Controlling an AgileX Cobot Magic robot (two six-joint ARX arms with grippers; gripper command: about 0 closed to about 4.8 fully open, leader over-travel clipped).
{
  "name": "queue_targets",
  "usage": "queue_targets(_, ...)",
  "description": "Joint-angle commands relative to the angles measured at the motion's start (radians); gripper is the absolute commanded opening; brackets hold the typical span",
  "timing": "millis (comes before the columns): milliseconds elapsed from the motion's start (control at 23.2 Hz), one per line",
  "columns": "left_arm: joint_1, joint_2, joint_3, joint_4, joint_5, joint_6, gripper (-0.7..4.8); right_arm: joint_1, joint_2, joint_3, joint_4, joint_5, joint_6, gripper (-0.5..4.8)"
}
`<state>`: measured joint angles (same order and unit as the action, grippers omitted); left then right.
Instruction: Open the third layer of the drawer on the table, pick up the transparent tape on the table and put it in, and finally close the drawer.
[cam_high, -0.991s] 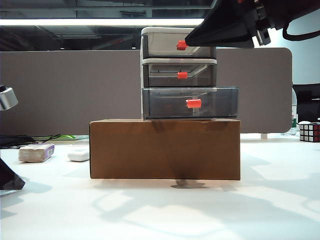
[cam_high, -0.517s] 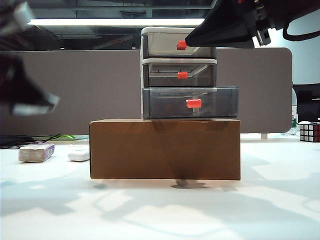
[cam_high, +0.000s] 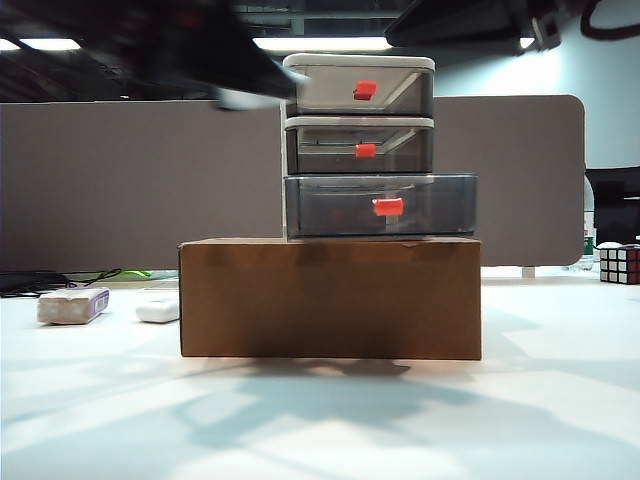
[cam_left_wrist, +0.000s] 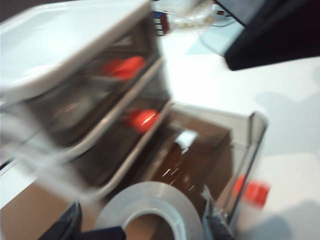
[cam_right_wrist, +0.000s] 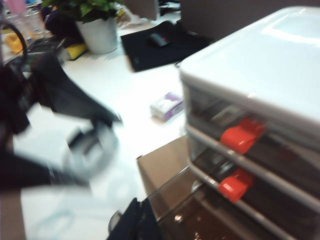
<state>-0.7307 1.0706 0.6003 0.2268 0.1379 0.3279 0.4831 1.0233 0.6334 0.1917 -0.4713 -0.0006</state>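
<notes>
The drawer (cam_high: 358, 145) stands on a cardboard box, its third layer (cam_high: 380, 205) pulled out toward the camera. My left gripper (cam_left_wrist: 145, 220) is shut on the transparent tape (cam_left_wrist: 165, 197), a clear flat roll gripped by its rim. It hangs to the left of the open third layer (cam_left_wrist: 200, 145), not yet over it. In the exterior view the left gripper (cam_high: 250, 92) is a dark blur at the unit's upper left corner. The right wrist view shows the blurred tape (cam_right_wrist: 92, 150) and my right gripper (cam_right_wrist: 142, 220), shut and empty, over the tray's corner (cam_right_wrist: 200, 220).
The brown cardboard box (cam_high: 330, 298) under the drawer sits mid-table. A white-and-purple block (cam_high: 72, 305) and a small white oval object (cam_high: 157, 311) lie at the left. A Rubik's cube (cam_high: 618, 264) is at the far right. A grey partition stands behind.
The left arm has swung from low at the table's left up and right to the drawer's top corner. The right gripper has lifted away from the top handle.
</notes>
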Motion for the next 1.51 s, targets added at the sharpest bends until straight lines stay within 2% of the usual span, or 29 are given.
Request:
queue_targets(43,-0.084,0.220,0.127,0.090,-0.056,0.025,1.51,0.000,-0.046,0.005,-0.017,0.010,-0.002,-0.05)
queue_targets(302,-0.103,0.369,0.222,0.096,-0.072,0.042,1.64,-0.001,-0.130,0.005,-0.106,0.051,-0.034,-0.05)
queue_targets(388,-0.103,0.389,0.226,0.093,-0.066,0.034,3.13,-0.009,-0.172,0.005,-0.130,0.064,-0.057,-0.05)
queue_targets(474,-0.103,0.392,0.226,0.088,-0.067,0.031,4.08,-0.016,-0.201,0.005,-0.136,0.077,-0.064,-0.05)
queue_targets(689,-0.105,0.394,0.226,0.085,-0.061,0.031,4.16,-0.016,-0.262,0.005,-0.140,0.100,-0.064,-0.05)
queue_targets(775,-0.105,0.394,0.227,0.082,-0.078,0.031,3.98,-0.016,-0.266,0.005,-0.145,0.099,-0.064,-0.05)
queue_targets(1034,-0.130,0.374,0.227,0.057,-0.094,0.031,3.96,-0.016,-0.266,0.005,-0.169,0.099,-0.064,-0.05)
queue_targets(1163,-0.187,0.281,0.227,-0.142,-0.116,-0.006,2.82,-0.016,-0.266,0.005,-0.169,0.100,-0.065,-0.05)
queue_targets(1206,-0.212,0.237,0.226,-0.284,-0.099,-0.069,1.81,-0.016,-0.266,0.005,-0.169,0.108,-0.079,-0.05)
queue_targets(1249,-0.222,0.225,0.226,-0.388,-0.041,-0.111,0.25,-0.016,-0.266,0.005,-0.168,0.118,-0.084,-0.05)
queue_targets(1292,-0.220,0.225,0.226,-0.436,0.004,-0.113,-0.01,-0.016,-0.265,0.005,-0.166,0.118,-0.083,-0.05)
queue_targets(1335,-0.219,0.229,0.224,-0.455,0.024,-0.112,-0.05,-0.016,-0.264,0.005,-0.165,0.118,-0.083,-0.05)
queue_targets(1508,-0.216,0.269,0.213,-0.421,0.010,-0.113,-0.05,-0.016,-0.264,0.005,-0.166,0.134,-0.083,-0.05)
